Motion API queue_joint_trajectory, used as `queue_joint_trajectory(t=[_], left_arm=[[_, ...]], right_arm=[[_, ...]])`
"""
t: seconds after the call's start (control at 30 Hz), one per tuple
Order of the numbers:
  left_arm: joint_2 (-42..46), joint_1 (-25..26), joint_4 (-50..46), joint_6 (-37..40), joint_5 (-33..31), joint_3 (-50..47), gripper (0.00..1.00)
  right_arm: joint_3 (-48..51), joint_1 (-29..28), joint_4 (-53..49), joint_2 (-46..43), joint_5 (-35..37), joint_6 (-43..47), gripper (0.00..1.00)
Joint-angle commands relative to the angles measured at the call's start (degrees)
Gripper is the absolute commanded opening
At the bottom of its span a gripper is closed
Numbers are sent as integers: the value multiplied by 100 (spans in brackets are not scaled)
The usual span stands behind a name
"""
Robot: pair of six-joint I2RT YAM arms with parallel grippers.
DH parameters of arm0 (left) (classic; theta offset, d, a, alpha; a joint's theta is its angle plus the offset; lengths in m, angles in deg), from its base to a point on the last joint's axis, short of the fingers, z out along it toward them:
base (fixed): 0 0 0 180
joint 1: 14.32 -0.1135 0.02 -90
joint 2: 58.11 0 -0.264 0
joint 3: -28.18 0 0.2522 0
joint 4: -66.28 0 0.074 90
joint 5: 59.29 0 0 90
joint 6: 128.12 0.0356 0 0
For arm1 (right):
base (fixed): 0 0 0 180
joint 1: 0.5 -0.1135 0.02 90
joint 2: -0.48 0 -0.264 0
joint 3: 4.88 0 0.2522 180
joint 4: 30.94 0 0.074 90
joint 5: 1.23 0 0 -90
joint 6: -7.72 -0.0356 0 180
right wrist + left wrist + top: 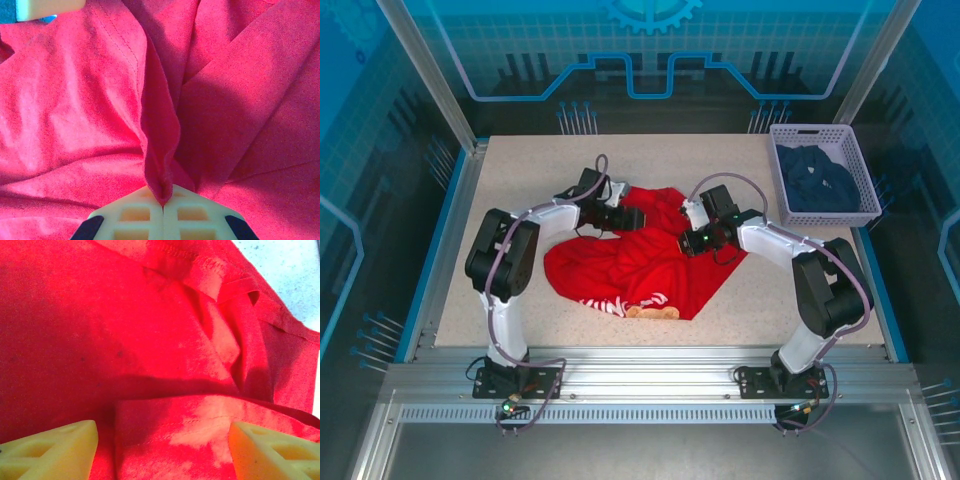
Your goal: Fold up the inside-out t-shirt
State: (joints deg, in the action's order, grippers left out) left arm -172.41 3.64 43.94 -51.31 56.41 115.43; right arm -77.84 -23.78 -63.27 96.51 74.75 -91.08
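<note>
Straightening the t-shirt [640, 265]: right gripper [162, 200] pinches a ridge; left gripper [164, 432], open, should next grasp the hem

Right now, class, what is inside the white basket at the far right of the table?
A crumpled dark navy garment lies in the white basket. It covers the basket's floor, so anything beneath it cannot be seen.

Items shown: red t-shirt [645, 265], one; dark blue garment [817, 180], one (lying in basket); white basket [830, 219], one; table [520, 170], one; robot arms, two: left arm [505, 255], right arm [825, 285]; grippers, two: left gripper [162, 440], right gripper [163, 197], two fingers each
</note>
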Motion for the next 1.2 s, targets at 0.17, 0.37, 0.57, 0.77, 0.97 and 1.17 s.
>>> queue_joint_trajectory(t=[0.17,0.37,0.57,0.77,0.97,1.17], left_arm=[[-380,-61,-443,212,762,414,70],[-299,-68,-320,146,941,378,56],[-330,-108,-296,98,885,450,39],[-478,-108,-447,163,755,618,28],[-655,-104,-556,195,678,801,19],[-741,-110,-680,220,726,948,21]], right_arm=[[-61,29,-59,-90,51,115,0],[-42,26,-51,-89,63,122,0],[-48,26,-75,-102,71,118,0],[-75,26,-92,-110,61,123,0],[-75,26,-88,-215,68,107,0],[-74,44,-51,-331,45,93,0]])
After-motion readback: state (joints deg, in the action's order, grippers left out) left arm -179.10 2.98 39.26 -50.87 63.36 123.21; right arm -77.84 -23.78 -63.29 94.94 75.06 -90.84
